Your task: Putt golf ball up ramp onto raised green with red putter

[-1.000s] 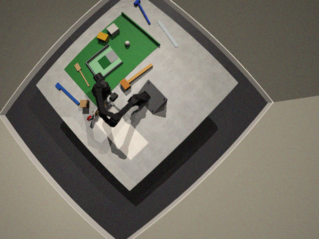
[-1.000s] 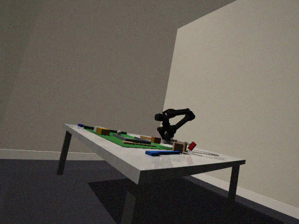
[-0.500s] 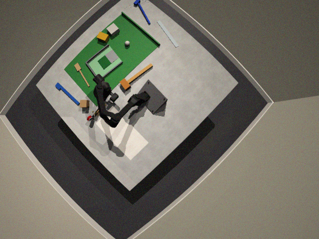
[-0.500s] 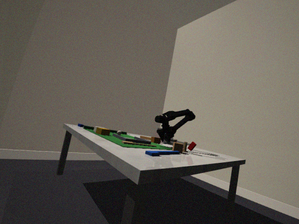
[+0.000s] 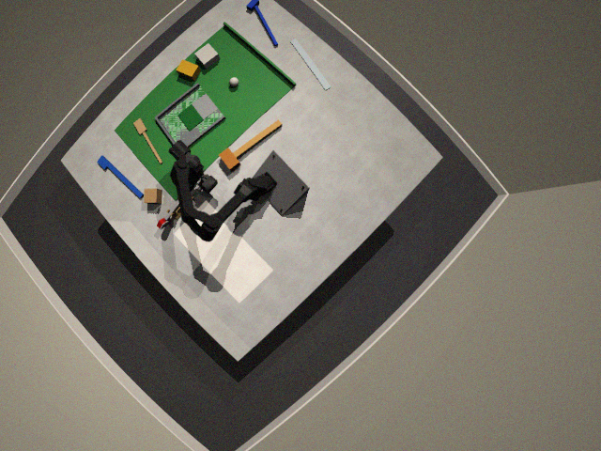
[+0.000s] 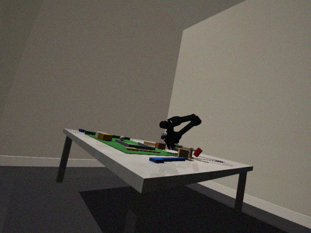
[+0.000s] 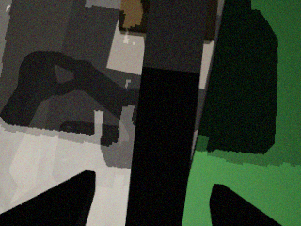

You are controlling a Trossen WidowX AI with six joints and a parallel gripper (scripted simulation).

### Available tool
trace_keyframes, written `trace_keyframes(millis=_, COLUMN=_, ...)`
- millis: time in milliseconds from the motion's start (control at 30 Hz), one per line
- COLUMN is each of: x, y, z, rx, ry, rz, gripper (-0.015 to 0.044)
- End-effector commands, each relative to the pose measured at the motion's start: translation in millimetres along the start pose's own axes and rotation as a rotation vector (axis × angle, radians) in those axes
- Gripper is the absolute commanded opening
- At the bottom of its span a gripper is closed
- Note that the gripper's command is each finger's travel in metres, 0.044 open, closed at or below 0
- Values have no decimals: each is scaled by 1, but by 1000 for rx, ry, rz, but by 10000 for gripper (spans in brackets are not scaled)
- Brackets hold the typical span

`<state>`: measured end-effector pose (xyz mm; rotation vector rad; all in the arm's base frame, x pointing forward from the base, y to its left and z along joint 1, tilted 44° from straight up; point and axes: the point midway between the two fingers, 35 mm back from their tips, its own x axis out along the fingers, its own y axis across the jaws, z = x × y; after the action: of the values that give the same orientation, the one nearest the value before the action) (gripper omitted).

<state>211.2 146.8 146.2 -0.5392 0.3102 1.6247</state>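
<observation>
The red putter's head (image 5: 161,223) (image 6: 198,152) is raised and tilted beyond a small wooden support. Its long shaft looks dark in the wrist view (image 7: 162,141) and runs between my fingers. My gripper (image 7: 153,187) (image 6: 171,147) is open, low over the shaft, with a gap on each side of it. In the top view the arm hides the fingers. The white golf ball (image 5: 234,82) (image 6: 122,138) sits on the green mat (image 5: 264,85). The grey ramp (image 5: 206,105) leads from the ball's side into the dark-walled raised green (image 5: 172,121).
A tan block (image 5: 152,195) (image 6: 183,153) and a blue mallet (image 5: 121,178) (image 6: 166,159) lie near the putter head. An orange mallet (image 5: 256,139) lies beside the arm's base. A thin wooden mallet (image 5: 151,146), a yellow block (image 5: 188,69) and a white block (image 5: 207,54) are on the mat.
</observation>
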Motion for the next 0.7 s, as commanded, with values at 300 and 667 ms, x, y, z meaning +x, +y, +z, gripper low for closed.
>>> trace_keyframes(millis=300, x=0, y=0, z=0, rx=-3, ry=0, rz=0, gripper=0)
trace_keyframes(millis=667, x=-38, y=-4, z=7, rx=51, ry=30, rz=-51, gripper=0)
